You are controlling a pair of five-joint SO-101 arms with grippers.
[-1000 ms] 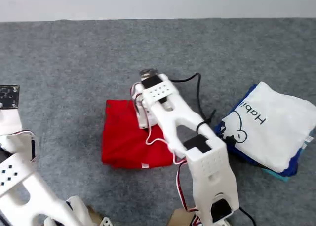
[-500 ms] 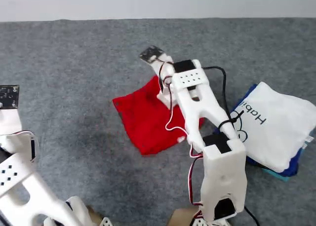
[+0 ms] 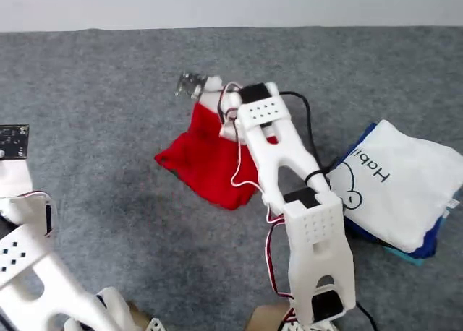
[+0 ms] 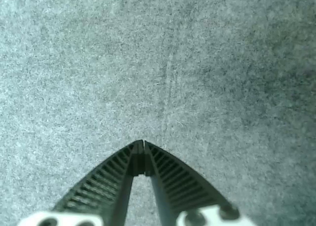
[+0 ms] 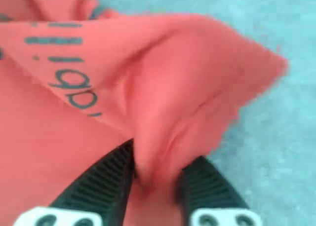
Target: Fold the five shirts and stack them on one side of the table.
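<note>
A red shirt [image 3: 206,165] hangs bunched and partly lifted off the grey table near the middle, its lower end trailing on the surface. My right gripper [image 3: 214,108] is opening on its upper edge. In the right wrist view the red cloth [image 5: 163,97] bulges between the black fingers [image 5: 106,179] of that gripper [image 5: 155,174], and dark print shows on the fabric. At the right edge lies a stack of folded shirts [image 3: 398,183], white on top with blue and teal beneath. My left gripper [image 4: 143,148] is shut over bare carpet, holding nothing.
The left arm's white body [image 3: 29,273] sits at the near left corner. Grey felt table [image 3: 94,114] stretches open at the left and back. The right arm's base [image 3: 315,273] stands at the front, close to the stack.
The red shirt lay flat a second ago. The right gripper has pulled it up and swung it, first toward the right, then back left and farther away. The left arm has not moved.
</note>
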